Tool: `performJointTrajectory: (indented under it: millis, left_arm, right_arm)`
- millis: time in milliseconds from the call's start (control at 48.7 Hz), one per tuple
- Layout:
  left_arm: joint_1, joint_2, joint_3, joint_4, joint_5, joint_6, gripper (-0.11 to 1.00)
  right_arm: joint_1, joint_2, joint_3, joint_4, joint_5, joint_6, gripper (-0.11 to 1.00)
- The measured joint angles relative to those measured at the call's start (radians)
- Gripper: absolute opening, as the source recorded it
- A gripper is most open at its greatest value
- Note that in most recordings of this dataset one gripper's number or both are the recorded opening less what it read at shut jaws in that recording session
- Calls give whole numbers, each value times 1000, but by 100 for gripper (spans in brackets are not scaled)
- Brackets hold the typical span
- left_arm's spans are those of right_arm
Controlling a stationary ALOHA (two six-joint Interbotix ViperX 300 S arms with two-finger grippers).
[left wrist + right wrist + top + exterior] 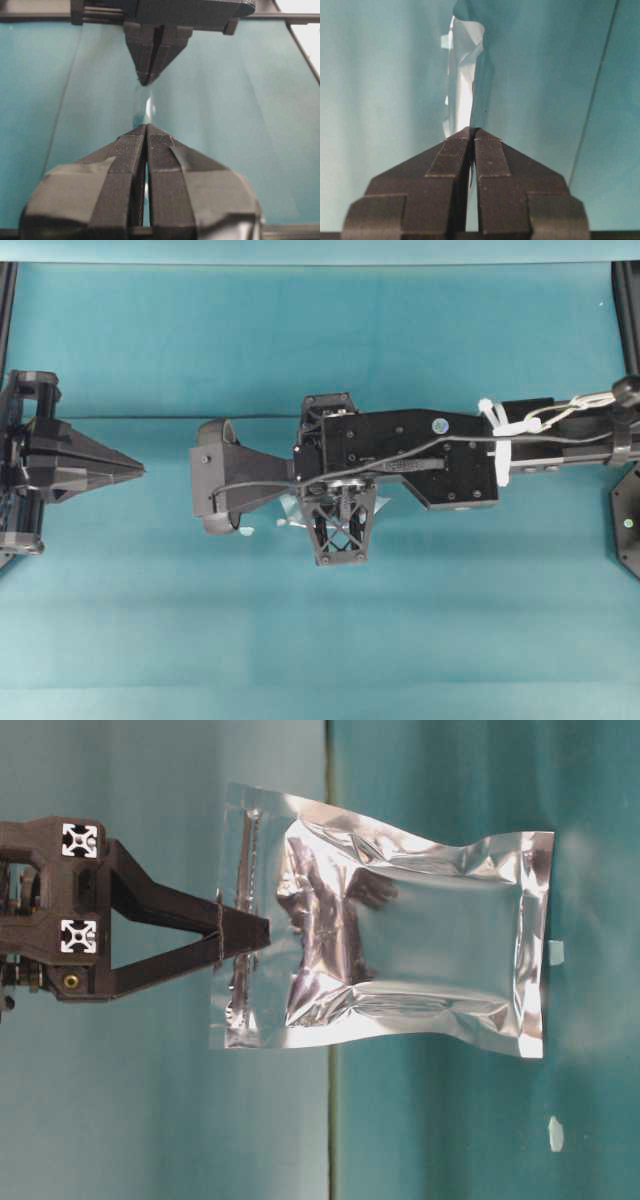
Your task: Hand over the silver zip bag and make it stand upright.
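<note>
The table-level view is turned on its side, with the table at its right. There the silver zip bag (420,950) hangs by its zip end from my right gripper (262,932), which is shut on it. The bag's sealed bottom edge is near the teal table (600,840); I cannot tell whether it touches. In the right wrist view the bag (465,75) runs edge-on away from the shut right gripper (471,131). My left gripper (140,470) is shut and empty at the far left, well apart from the bag. Its wrist view shows its shut tips (146,127) facing the bag's edge (149,107).
Two tiny white scraps (557,952) (555,1132) lie on the table by the bag's bottom edge. Overhead, the right arm (420,455) reaches across the middle and covers most of the bag. Black frame posts (628,310) stand at the side edges.
</note>
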Motion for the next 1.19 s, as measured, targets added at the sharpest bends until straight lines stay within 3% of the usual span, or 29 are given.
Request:
performJointTrajectory:
  millis: [103,288,534,657,822,904,1191]
  left_arm:
    - [0,5,0,0,-5,-11,0]
    - [14,87,14,0,-32,-94,0]
    - [15,239,80,0,-273,-114,2]
    - [15,291,86,0,-302,-110,25]
    - [15,362,87,0,-334,-121,74]
    - [18,403,87,0,-370,-130,92]
    - [18,687,78,0,-623,-135,90]
  right_arm:
    - [0,0,0,0,-5,0,3]
    - [0,0,0,0,-5,0,3]
    - [0,0,0,0,-6,0,3]
    - [0,0,0,0,-9,2,3]
    - [0,0,0,0,-28,3,3]
    - [0,0,0,0,-35,3,3]
    - [0,0,2,0,-40,6,3]
